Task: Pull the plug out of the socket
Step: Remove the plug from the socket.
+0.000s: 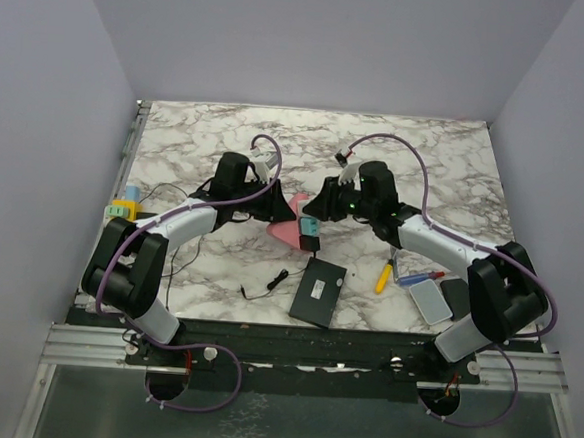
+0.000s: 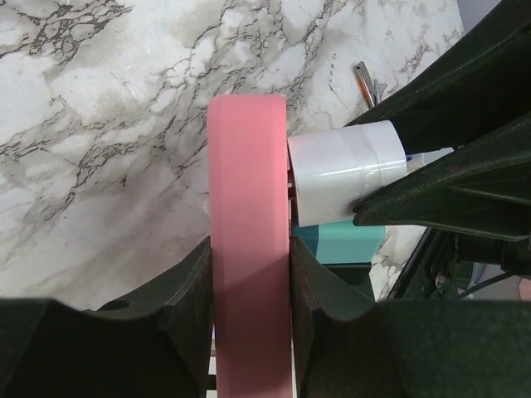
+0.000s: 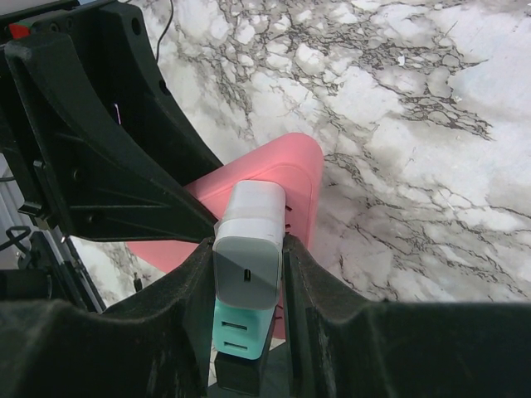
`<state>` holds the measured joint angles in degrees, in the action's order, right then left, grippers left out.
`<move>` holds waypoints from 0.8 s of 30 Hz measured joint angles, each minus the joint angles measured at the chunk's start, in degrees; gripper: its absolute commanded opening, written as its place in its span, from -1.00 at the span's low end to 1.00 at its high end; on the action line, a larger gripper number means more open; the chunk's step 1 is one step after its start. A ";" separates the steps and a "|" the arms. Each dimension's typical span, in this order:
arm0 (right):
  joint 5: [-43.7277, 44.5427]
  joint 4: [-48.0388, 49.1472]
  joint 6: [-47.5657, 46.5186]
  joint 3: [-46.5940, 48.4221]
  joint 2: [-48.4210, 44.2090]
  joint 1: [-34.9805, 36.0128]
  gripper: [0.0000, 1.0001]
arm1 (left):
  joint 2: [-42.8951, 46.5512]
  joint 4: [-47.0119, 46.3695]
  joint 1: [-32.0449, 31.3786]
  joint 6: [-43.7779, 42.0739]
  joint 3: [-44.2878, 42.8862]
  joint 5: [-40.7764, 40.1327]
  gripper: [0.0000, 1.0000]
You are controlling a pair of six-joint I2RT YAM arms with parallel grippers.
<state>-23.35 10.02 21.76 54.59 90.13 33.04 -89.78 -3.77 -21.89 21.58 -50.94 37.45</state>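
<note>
The white plug (image 3: pixel 249 240) is smooth, boxy and round-cornered. It sits against the flat face of the pink socket (image 2: pixel 247 166) at mid-table, and my right pincer (image 3: pixel 247 257) is closed tight on its two sides, with a teal block (image 3: pixel 242 332) sitting just below. My left pincer (image 2: pixel 249 274) is narrowed onto the socket's long, matte edges, holding it on edge, and the veined marble table (image 1: pixel 427 158) spreads beyond both pincers to its far edge.

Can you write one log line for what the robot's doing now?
left gripper: shut on pink socket | right gripper: shut on white plug | white plug: in pink socket, not yet out
</note>
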 measured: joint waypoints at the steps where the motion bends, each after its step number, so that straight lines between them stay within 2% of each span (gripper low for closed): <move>1: 0.15 0.00 0.00 -0.02 0.00 0.02 -0.99 | 0.00 0.02 0.00 0.00 -0.02 -0.15 -1.00; 16: 18.47 -2.23 -1.14 0.00 -0.72 8.76 -0.99 | -0.09 3.54 0.00 -1.70 -0.15 -3.04 -1.00; 24: 23.87 -2.43 -1.73 0.11 -0.81 11.04 -0.99 | -0.17 4.33 0.00 -1.70 -0.57 -3.28 -1.00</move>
<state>0.51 7.60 20.03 54.70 89.32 44.07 -89.95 0.56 -21.89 19.88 -51.51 34.17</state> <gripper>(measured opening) 0.352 0.365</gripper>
